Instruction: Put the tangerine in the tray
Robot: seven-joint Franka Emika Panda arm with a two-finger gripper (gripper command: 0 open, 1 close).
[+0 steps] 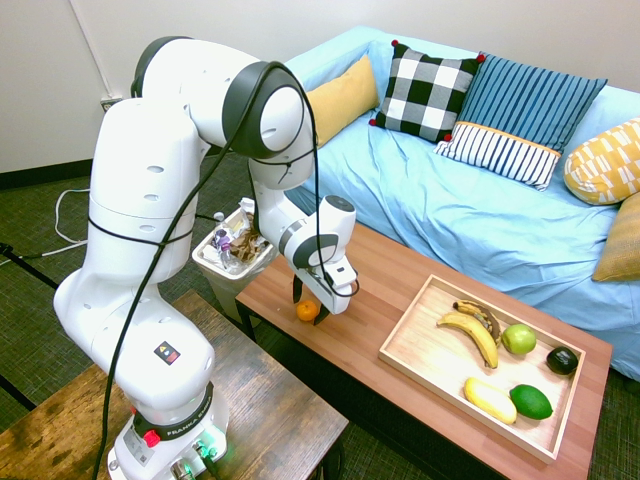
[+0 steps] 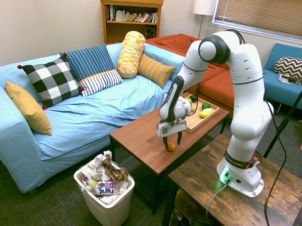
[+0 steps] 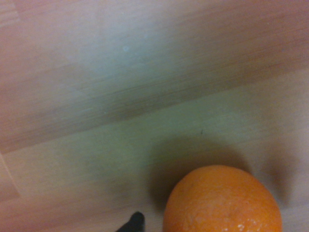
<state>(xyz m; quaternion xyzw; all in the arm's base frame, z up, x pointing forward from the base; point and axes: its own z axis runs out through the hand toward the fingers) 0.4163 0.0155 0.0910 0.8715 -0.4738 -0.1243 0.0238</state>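
The tangerine [image 1: 307,311] is a small bright orange fruit resting on the brown coffee table [image 1: 350,330], near its end by the waste bin. My gripper [image 1: 309,306] is lowered over it, open, with one finger on each side of the fruit. The second exterior view shows the tangerine [image 2: 171,146] between the dark fingertips [image 2: 165,144] of my gripper [image 2: 171,144]. Up close in the wrist view, the tangerine [image 3: 222,200] sits on the wood. The light-wood tray [image 1: 405,340] lies at the table's other end, with the same tray [image 2: 195,124] seen beyond the arm.
In the tray lie a banana [image 1: 472,335], a green apple [image 1: 518,339], a yellow lemon-shaped fruit [image 1: 490,400], a lime [image 1: 531,401] and a dark avocado [image 1: 562,360]. A white waste bin [image 1: 232,258] full of rubbish stands by the table end. A blue sofa [image 1: 470,210] runs behind.
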